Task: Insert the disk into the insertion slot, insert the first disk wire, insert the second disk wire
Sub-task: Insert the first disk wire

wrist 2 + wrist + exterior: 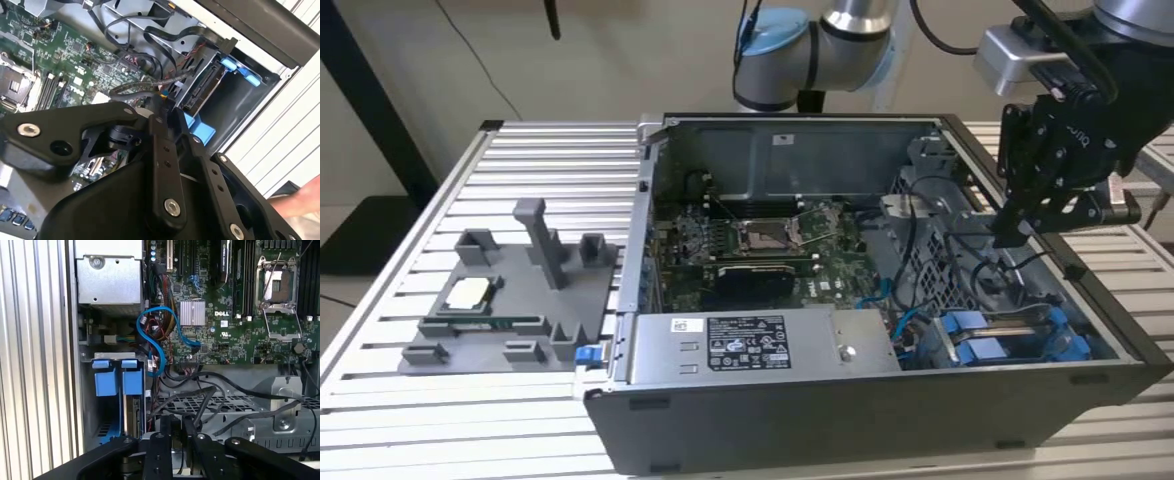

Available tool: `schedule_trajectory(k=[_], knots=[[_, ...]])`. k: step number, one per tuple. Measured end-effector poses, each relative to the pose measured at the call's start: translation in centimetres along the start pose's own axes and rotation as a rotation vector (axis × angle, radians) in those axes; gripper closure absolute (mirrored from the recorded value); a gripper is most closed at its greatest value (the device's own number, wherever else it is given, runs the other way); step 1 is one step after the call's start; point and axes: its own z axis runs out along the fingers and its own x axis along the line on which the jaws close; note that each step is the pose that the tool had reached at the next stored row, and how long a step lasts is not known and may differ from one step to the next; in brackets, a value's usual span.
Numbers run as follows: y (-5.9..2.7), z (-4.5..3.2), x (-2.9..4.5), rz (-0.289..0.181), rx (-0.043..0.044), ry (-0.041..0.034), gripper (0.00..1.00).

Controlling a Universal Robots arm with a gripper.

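The disk (202, 90) sits in the insertion slot (240, 107) at the corner of the open computer case (854, 420), its blue carrier tabs (983, 347) facing up. In the first wrist view the tabs (132, 377) stand beside the slot's mesh wall (102, 430). My black gripper (1011, 238) hangs over the cable bundle just behind the slot. Its fingertips (159, 112) are slightly apart, closing on the end of a thin braided disk wire (145, 88). In the first wrist view the gripper (176, 425) sits among black cables (215, 395).
A grey labelled power-supply box (747, 345) lies next to the slot, with the motherboard (747, 240) behind it. A blue data cable (155, 340) loops near the bay. A grey parts fixture (507, 300) stands at the exterior view's left. A person's hand (300, 200) shows outside the case.
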Motion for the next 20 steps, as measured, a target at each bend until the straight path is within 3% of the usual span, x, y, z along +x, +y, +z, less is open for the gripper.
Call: schedule_trajectory(k=[1,7,16,20], knots=[[0.00,0.01,0.00,0.000,0.0000,-0.0001,0.80],[0.01,0.20,0.12,0.000,0.0000,0.0068,0.81],[-0.10,0.65,1.53,0.000,-0.0033,0.0136,0.81],[-0.42,1.07,1.71,0.000,-0.0036,0.0164,0.81]])
